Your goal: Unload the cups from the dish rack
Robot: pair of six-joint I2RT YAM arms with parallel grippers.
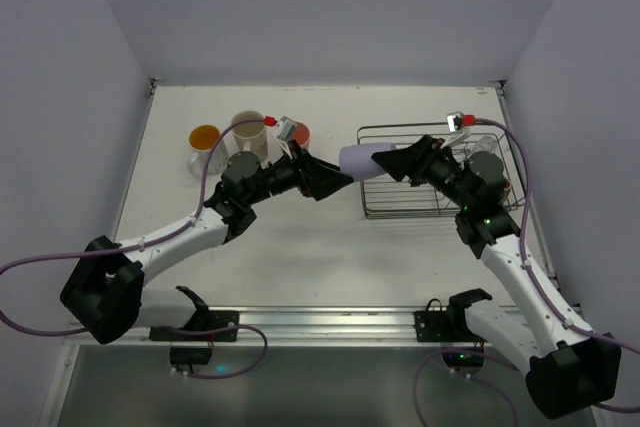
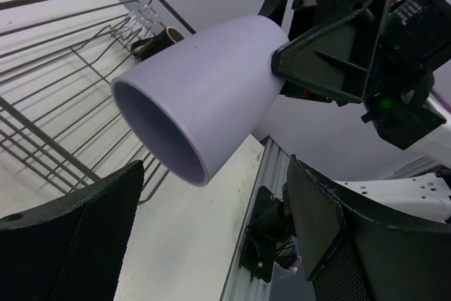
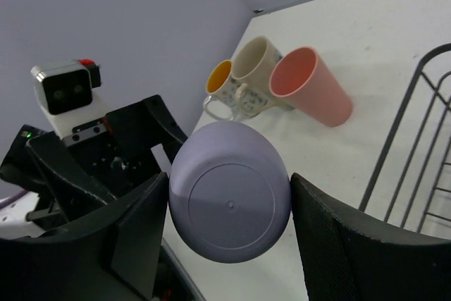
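Observation:
My right gripper (image 1: 395,163) is shut on the lavender cup (image 1: 362,160) and holds it on its side in the air, left of the dish rack (image 1: 440,211). In the right wrist view both fingers press the sides of the cup's base (image 3: 229,202). My left gripper (image 1: 335,179) is open, facing the cup's mouth (image 2: 158,132) with its fingers (image 2: 91,230) apart and just short of the rim. An orange-inside cup (image 1: 204,138), a cream mug (image 1: 249,129) and a salmon-red cup (image 1: 296,133) stand on the table at the back left.
The rack's wire wall (image 2: 63,125) sits close behind the lavender cup. A clear glass (image 1: 485,144) shows at the rack's far right, under my right arm. The three cups (image 3: 310,86) cluster near the back wall. The table's front rail (image 2: 246,259) lies below my left gripper.

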